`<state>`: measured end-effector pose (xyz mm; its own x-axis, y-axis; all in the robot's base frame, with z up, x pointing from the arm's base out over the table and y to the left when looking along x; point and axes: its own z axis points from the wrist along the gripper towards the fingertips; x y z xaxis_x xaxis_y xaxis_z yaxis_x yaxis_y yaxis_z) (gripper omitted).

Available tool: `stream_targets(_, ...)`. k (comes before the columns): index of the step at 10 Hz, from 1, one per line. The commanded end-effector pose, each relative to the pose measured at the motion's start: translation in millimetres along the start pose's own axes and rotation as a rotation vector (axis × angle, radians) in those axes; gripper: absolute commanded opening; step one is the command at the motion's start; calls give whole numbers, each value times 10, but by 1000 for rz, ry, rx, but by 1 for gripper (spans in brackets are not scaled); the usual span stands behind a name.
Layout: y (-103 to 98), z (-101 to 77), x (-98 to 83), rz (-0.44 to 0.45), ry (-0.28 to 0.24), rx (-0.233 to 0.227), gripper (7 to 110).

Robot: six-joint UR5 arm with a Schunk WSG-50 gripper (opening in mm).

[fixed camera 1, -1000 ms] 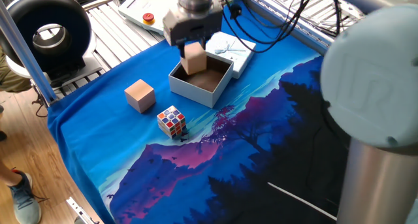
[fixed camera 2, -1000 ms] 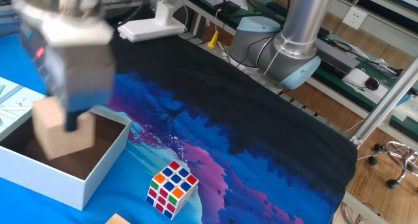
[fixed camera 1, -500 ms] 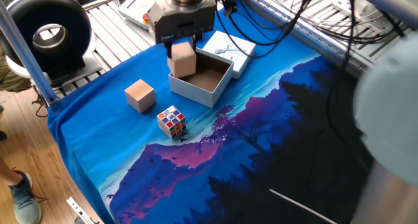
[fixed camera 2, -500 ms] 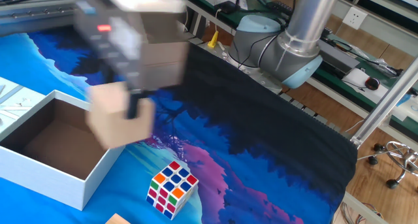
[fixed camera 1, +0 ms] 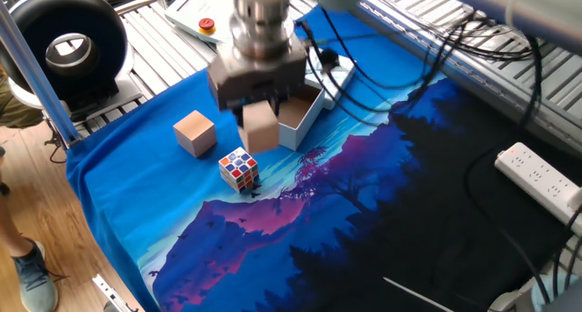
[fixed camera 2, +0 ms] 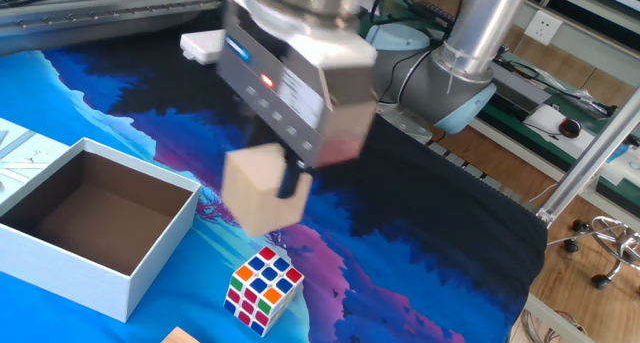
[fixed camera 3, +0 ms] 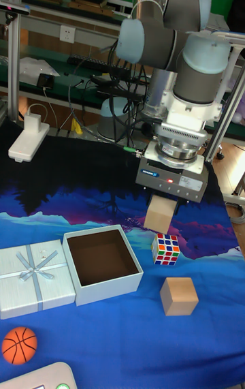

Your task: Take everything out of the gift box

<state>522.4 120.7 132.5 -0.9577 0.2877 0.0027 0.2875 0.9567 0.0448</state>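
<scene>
Gripper (fixed camera 2: 283, 188) pinching wooden cube (fixed camera 2: 255, 189), clear of gift box (fixed camera 2: 120, 273). Lower onto bare cloth beside puzzle cube (fixed camera 2: 262, 288); don't land on it.

We see the gripper (fixed camera 2: 283, 188) clamping the tan cube (fixed camera 2: 262, 189) in the air above the puzzle cube (fixed camera 2: 263, 288). The gift box (fixed camera 2: 150, 261) sits to their left, its brown inside bare.

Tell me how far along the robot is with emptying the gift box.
Nearly done. The gift box shows only its bare brown floor, so nothing is left inside. The puzzle cube already sits on the cloth beside it. In hand: the gripper holds the wooden cube in the air, clear of the box and above the cloth near the puzzle cube. Left: set that cube down and let go.
</scene>
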Motion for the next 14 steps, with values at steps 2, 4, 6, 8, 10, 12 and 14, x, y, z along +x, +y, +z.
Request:
stream_targets(2,-136,167,433,-35,108,61,7)
stream_targets(4,-256,359,303,-70,106,67,7)
stream_targets(6,-353,598,289,-103,128,77,7)
stream_targets(8,-462,737,222,-131,124,86,7)
stream_targets(10,-449,742,159,-126,100,80,7)
stream_targets(12,-384,738,142,-135,89,58,7)
stream_targets(14,-32,754,69,-262,51,-95,7)
